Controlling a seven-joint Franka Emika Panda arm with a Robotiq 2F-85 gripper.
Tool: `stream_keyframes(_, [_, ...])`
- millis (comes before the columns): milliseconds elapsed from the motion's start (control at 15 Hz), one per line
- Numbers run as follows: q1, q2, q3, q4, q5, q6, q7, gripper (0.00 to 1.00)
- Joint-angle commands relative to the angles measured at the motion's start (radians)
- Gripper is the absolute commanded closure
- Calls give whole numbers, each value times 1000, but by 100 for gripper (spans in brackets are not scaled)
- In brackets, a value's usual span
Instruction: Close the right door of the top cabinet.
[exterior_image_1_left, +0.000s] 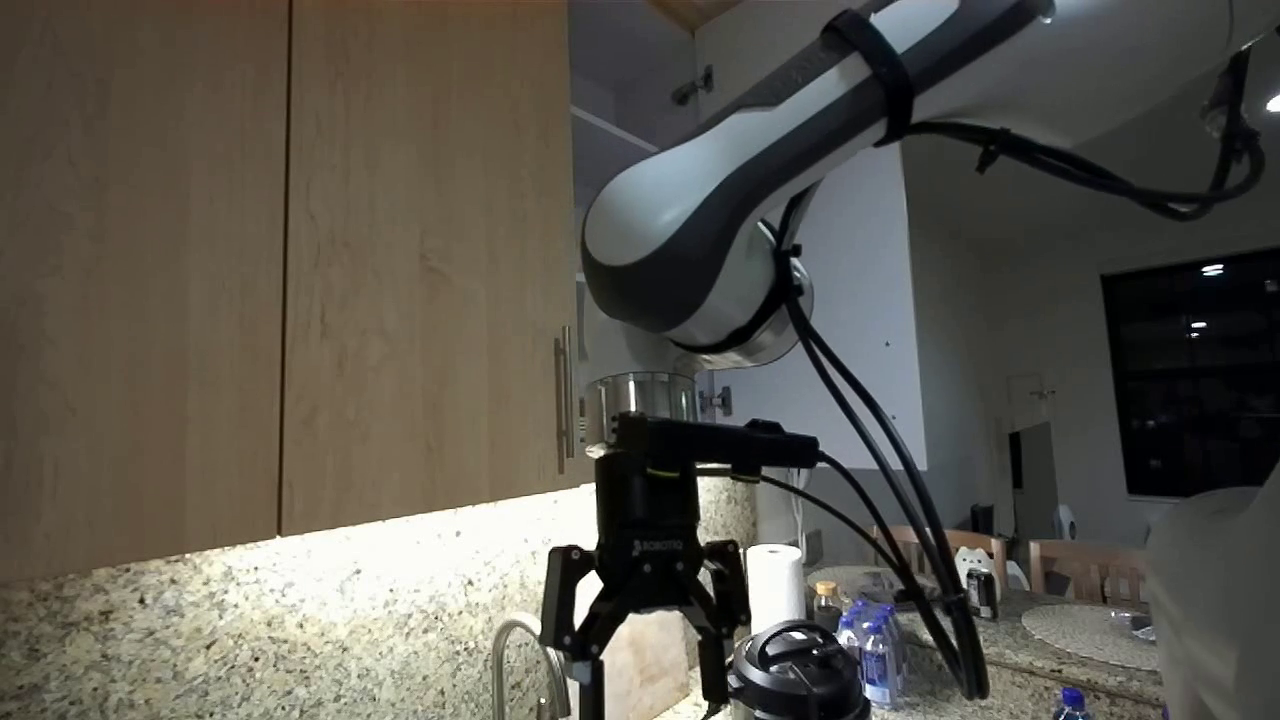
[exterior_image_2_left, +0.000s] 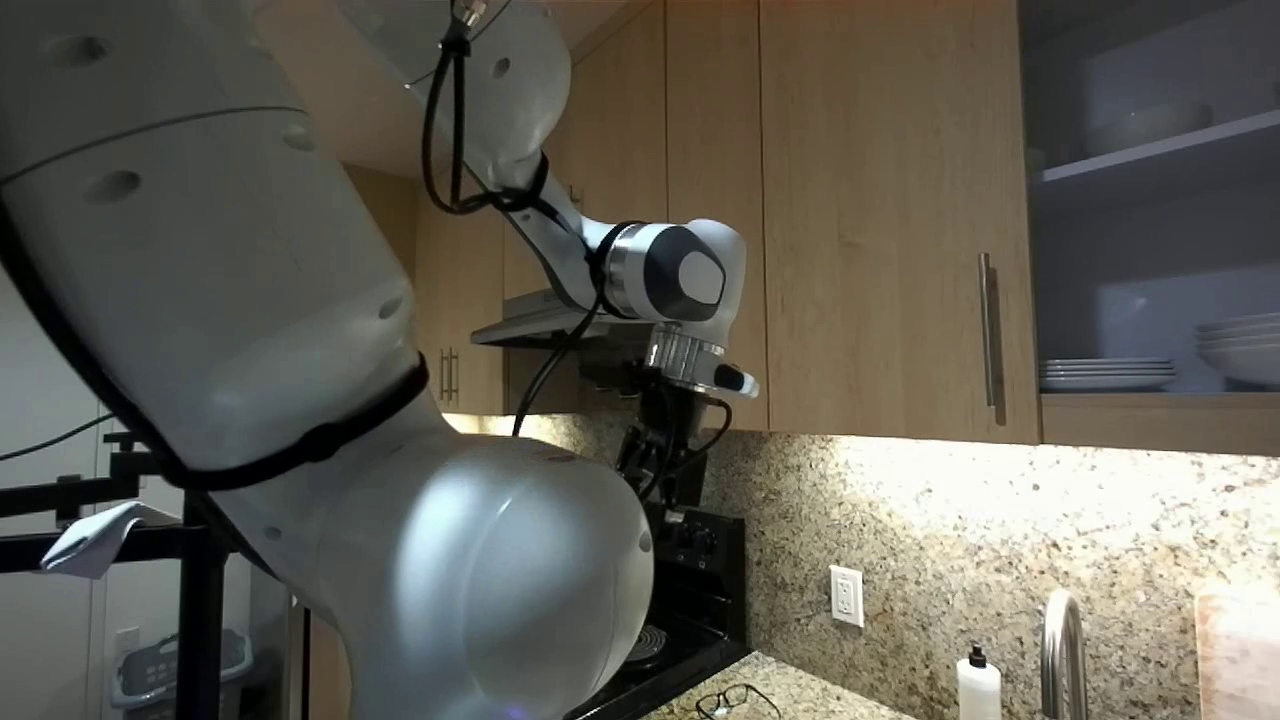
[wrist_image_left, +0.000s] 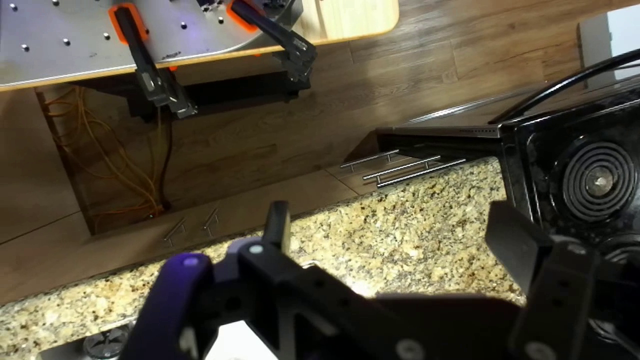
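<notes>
Right door (exterior_image_1_left: 865, 260), a tall flat panel showing its pale white inner face, stands swung out from the right side of the light-wood top cabinet (exterior_image_2_left: 1150, 423). I have my black two-fingered gripper (wrist_image_left: 395, 232) above the speckled tan granite countertop (wrist_image_left: 430, 210), jaws spread wide, well apart from the panel.

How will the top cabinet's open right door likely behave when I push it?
The right door will probably swing rather than slide, since metal hinges show at one edge. It should stay stiff, being a flat, straight-edged panel. It may feel fairly heavy, given how tall it looks.
</notes>
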Motion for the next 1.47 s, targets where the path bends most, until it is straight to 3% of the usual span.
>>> stream_keyframes(0, [-24, -122, -4, -99, 41, 26, 47, 0])
stream_keyframes(400, [-71, -276, 36, -166, 24, 9, 179, 0])
stream_keyframes(933, [-143, -443, 184, -135, -39, 22, 483, 0])
stream_keyframes(1400, [-200, -503, 287, -111, -175, 4, 761, 0])
